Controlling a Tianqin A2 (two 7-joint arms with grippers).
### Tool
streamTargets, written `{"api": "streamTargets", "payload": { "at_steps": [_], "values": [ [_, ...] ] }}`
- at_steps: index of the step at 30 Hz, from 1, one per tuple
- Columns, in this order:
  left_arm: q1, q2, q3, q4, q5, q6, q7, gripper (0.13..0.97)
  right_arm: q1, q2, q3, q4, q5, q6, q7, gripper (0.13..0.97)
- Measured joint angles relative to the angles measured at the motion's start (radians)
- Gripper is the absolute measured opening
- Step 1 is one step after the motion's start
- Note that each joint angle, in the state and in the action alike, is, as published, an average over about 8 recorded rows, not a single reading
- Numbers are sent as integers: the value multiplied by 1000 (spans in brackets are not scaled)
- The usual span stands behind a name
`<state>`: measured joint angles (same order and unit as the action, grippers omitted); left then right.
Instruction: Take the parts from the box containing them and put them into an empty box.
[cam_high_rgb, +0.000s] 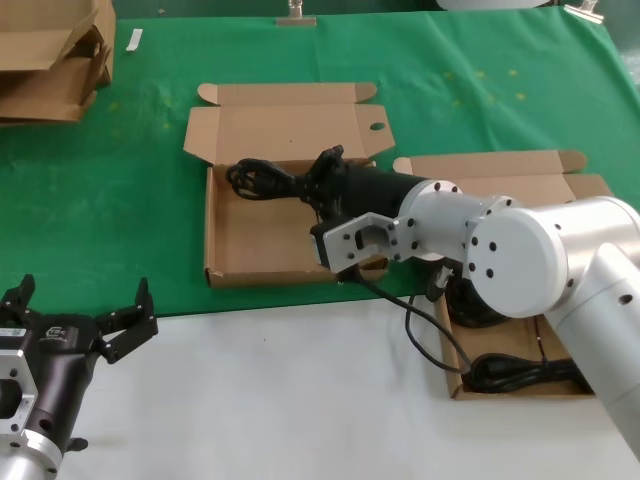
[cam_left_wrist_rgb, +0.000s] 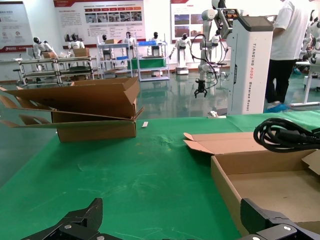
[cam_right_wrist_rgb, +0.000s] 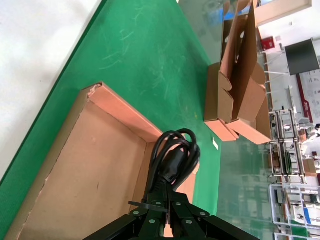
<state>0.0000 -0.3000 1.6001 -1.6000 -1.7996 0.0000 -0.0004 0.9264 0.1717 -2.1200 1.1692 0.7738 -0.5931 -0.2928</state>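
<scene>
My right gripper (cam_high_rgb: 320, 180) is shut on a bundled black cable (cam_high_rgb: 262, 180) and holds it low over the far end of the empty box (cam_high_rgb: 250, 255), an open brown mailer in the middle of the green mat. In the right wrist view the closed fingers (cam_right_wrist_rgb: 155, 212) pinch the bundle (cam_right_wrist_rgb: 174, 157) above that box's floor (cam_right_wrist_rgb: 90, 165). The box containing the parts (cam_high_rgb: 450, 375) lies to the right under my right arm, with more black cables (cam_high_rgb: 520, 372) in it. My left gripper (cam_high_rgb: 85, 300) is open and empty at the near left.
Open stacked cartons (cam_high_rgb: 50, 60) lie at the far left corner and also show in the left wrist view (cam_left_wrist_rgb: 95, 110). A white tabletop (cam_high_rgb: 270, 390) runs along the front of the green mat (cam_high_rgb: 120, 200). The left wrist view shows the held bundle (cam_left_wrist_rgb: 285, 134) above the middle box (cam_left_wrist_rgb: 225, 170).
</scene>
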Motion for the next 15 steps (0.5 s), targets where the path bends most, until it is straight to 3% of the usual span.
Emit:
{"api": "streamTargets", "payload": {
  "at_steps": [15],
  "values": [
    [0,0,0,0,0,0,0,966,-15,41,11,24,74,9,-24,206]
  ]
}}
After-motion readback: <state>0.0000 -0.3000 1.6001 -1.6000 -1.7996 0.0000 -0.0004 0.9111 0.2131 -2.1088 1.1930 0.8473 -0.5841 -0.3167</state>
